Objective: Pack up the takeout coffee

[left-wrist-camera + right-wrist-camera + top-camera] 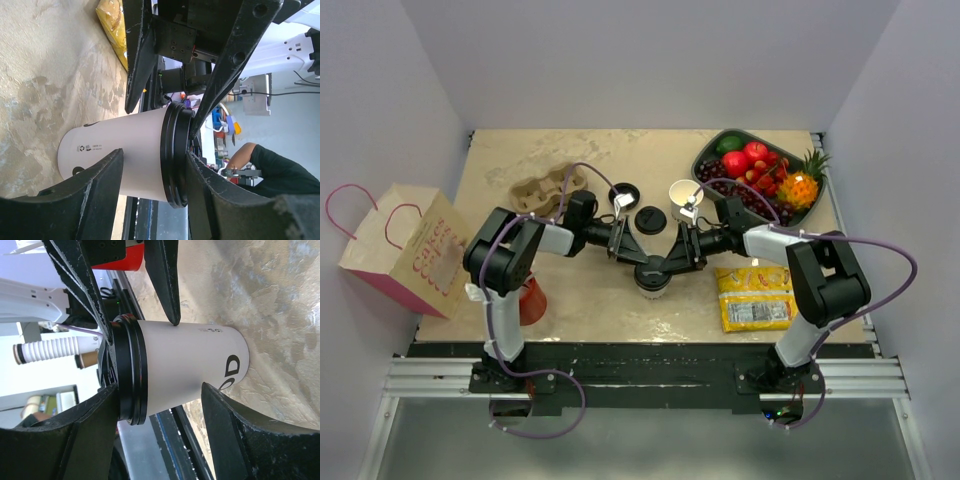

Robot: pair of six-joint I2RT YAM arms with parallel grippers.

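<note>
Overhead view high, looking down from near side; wrist views close, seemingly opposed, sharing takeout coffee (130, 150)

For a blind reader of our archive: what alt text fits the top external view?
The left gripper and right gripper meet from opposite sides at a black-lidded white cup in the middle. A paper bag stands at far left, a fruit tray at upper right.

Your desk (620, 150) carries the takeout coffee (652, 285) near centre, a yellow packet (755, 298) near right, a fruit tray (704, 152) far right, a cardboard carrier (535, 190) far left, perhaps a red cup (532, 300) near left.
</note>
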